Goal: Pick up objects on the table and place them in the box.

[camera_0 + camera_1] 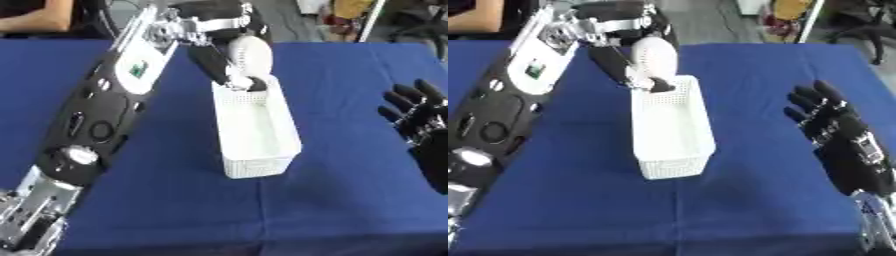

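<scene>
Left eye view gives me the clearest look at my left hand (229, 60), reaching across the blue table (350, 190) to the far end of the white box (254, 135), its dark fingers curled round a pale, rounded object (252, 54) held just above the box's far rim. I cannot make out what the object is beyond its rounded white shape. I judge it light and rigid, with a curved surface that could slide out of a pinch, so the best hold is across its widest part, fingers on one side and thumb opposite, which is roughly how it sits now. The box looks like thin perforated plastic, light enough to skid or tip if I bump its wall while lowering. My right hand (833, 131) rests idle at the right, well apart from the box, fingers straight, spread and pointing up, holding nothing.
</scene>
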### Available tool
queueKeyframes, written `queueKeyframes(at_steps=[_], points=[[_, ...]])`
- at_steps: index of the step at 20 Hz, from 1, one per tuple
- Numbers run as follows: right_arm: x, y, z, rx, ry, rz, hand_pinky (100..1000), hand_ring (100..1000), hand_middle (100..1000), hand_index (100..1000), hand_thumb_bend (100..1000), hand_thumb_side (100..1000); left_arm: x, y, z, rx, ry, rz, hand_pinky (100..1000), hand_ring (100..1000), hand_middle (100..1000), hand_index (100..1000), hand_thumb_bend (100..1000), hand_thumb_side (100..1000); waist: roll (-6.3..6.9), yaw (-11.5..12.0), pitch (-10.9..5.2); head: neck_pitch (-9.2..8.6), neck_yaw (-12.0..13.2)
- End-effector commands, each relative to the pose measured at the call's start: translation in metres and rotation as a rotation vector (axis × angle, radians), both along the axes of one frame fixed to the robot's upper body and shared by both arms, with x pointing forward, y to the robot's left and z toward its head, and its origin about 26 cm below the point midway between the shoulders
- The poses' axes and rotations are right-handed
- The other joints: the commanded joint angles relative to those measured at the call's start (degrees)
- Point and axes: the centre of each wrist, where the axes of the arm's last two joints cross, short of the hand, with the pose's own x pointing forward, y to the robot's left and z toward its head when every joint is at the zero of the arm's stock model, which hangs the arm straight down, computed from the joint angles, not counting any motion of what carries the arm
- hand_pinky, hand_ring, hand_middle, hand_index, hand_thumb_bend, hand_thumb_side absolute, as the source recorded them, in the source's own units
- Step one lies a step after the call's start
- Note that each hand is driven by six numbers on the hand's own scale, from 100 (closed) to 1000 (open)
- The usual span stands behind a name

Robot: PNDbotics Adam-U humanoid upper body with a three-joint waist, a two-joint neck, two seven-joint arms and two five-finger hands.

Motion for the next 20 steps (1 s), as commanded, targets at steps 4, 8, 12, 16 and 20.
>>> queueKeyframes(at_steps=[4, 8, 12, 16, 20], points=[[0.001, 0.0, 0.006, -0.004, -0.021, 0.008, 1000, 1000, 925, 1000, 146, 608, 0.001, -0.007, 0.005, 0.169, -0.076, -0.137, 100, 100, 327, 417, 100, 306, -0.07, -0.13, -0.56, 0.01, 0.55], [0.001, 0.0, 0.005, -0.003, -0.02, 0.007, 1000, 1000, 925, 1000, 144, 605, 0.003, -0.008, -0.007, 0.182, -0.066, -0.135, 100, 100, 329, 426, 100, 313, -0.12, -0.15, -0.53, 0.01, 0.47], [0.001, 0.0, 0.005, -0.002, -0.018, 0.01, 1000, 1000, 925, 1000, 148, 608, 0.005, -0.012, -0.021, 0.202, -0.056, -0.136, 100, 100, 335, 437, 100, 291, -0.18, -0.18, -0.46, 0.01, 0.6], [0.001, 0.002, 0.005, 0.001, -0.019, 0.016, 1000, 1000, 925, 1000, 149, 608, 0.008, -0.013, -0.038, 0.242, -0.048, -0.127, 100, 100, 336, 440, 100, 288, -0.48, -0.51, -0.23, 0.01, 0.87], [0.001, 0.002, 0.005, 0.002, -0.02, 0.017, 1000, 1000, 923, 1000, 150, 607, 0.01, -0.014, -0.053, 0.287, -0.046, -0.131, 100, 152, 401, 509, 100, 294, -0.66, -0.67, -0.06, 0.01, 1.08]])
